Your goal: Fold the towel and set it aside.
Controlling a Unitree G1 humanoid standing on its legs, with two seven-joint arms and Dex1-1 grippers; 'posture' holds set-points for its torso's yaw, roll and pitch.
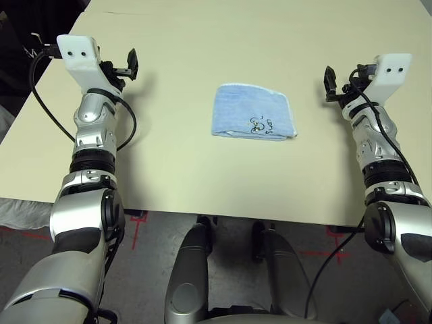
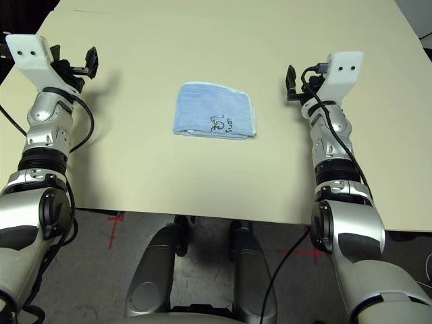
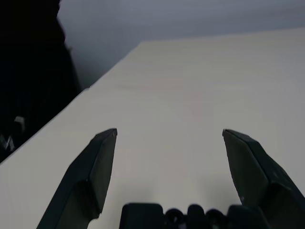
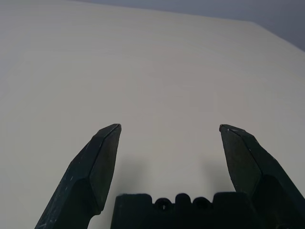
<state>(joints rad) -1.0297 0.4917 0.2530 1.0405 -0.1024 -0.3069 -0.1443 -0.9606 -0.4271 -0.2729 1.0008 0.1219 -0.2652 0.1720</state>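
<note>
Silver forearms, the left one (image 1: pixel 94 128) and the right one (image 1: pixel 374 145), reach in from the near edge of the tabletop (image 1: pixel 169 192), one toward each side, with the stretch between them given over to the towel (image 1: pixel 250 113). Each ends in a black pincer with its fingers spread wide and nothing between them. The left pincer (image 3: pixel 170 131) is over the tabletop's left part, a little in from the left edge; the right pincer (image 4: pixel 170 126) is on the other side, well apart from the cloth.

The light-blue towel lies flat between the near and far edges, closer to the near one, with its lower side roughly along that edge. Layers show there, one border peeping out beneath another, so it seems to be folded over already, probably so that the fold faces the robot. The dark embroidered mark (image 1: pixel 261 125) is uppermost, near that lower side. Its outline is not a neat rectangle: the far right corner is rounded off, and the near right corner juts a little, perhaps because the layers do not quite match.

Both pincers being empty and placed either side suggests an even approach, one to each end of the cloth. Judging by the task, the towel may want one more fold or simply moving toward an edge of the tabletop. Being thin and soft, it could bunch or slip open if pinched by only the top layer, so a grip should take all layers together.
</note>
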